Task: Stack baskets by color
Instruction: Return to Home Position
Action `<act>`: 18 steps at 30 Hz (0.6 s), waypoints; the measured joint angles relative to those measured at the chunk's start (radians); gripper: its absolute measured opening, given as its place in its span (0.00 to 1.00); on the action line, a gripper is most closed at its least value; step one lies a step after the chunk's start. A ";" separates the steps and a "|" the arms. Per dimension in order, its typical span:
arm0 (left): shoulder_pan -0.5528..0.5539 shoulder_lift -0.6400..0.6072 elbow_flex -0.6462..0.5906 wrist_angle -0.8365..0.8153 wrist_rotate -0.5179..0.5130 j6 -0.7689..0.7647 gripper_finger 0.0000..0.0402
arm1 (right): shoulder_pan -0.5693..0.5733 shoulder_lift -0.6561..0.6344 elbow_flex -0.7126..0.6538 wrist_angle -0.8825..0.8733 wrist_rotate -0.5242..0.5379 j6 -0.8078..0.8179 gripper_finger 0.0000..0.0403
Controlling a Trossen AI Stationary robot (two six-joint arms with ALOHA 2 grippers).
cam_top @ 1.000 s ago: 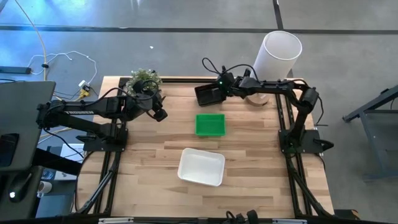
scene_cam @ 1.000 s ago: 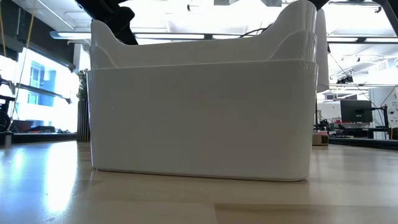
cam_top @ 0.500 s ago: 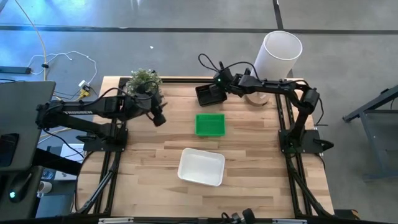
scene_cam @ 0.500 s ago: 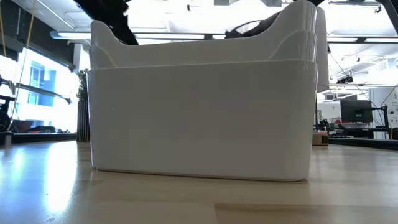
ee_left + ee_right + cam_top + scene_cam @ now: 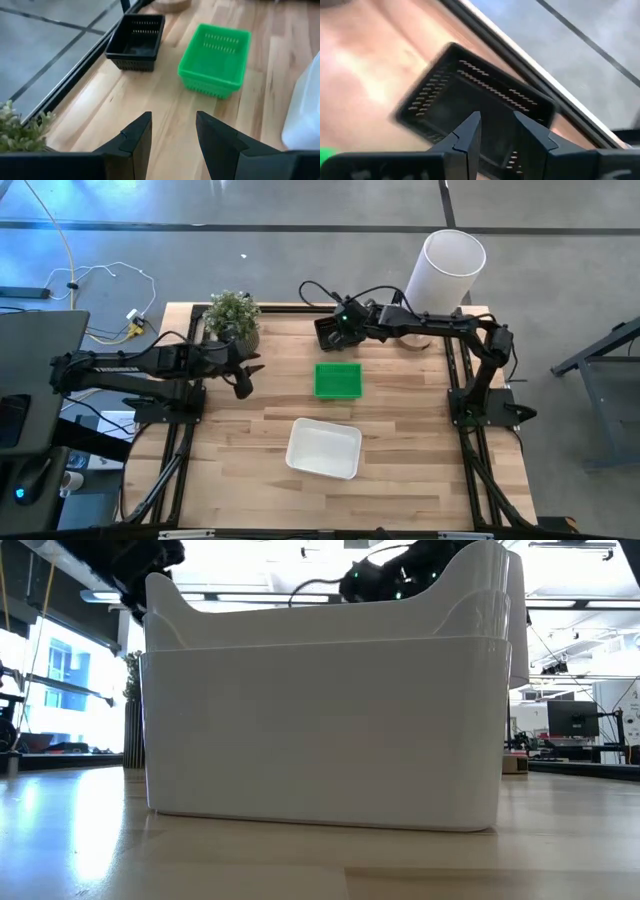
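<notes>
Left gripper (image 5: 172, 115) has withdrawn, spread and empty; right gripper (image 5: 495, 117), parted and empty, hangs over the black baskets (image 5: 135, 45); stacking appears complete.

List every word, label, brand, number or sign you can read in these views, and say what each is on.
No readable text in any view.
White baskets: plain plastic, no label.
Green basket: slotted sides only, no marking.
Black basket: no marking visible.
White cylinder: blank.
Dark screen in the room behind the table: too small to tell whether it shows any text.
</notes>
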 joint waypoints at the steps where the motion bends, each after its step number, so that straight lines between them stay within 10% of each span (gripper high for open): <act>1: 0.000 -0.021 -0.021 0.021 0.001 -0.010 0.35 | 0.005 -0.009 0.000 0.001 -0.018 -0.010 0.24; 18: -0.004 -0.407 -0.434 0.411 0.127 -0.015 0.35 | 0.027 -0.384 -0.255 0.095 -0.065 -0.156 0.24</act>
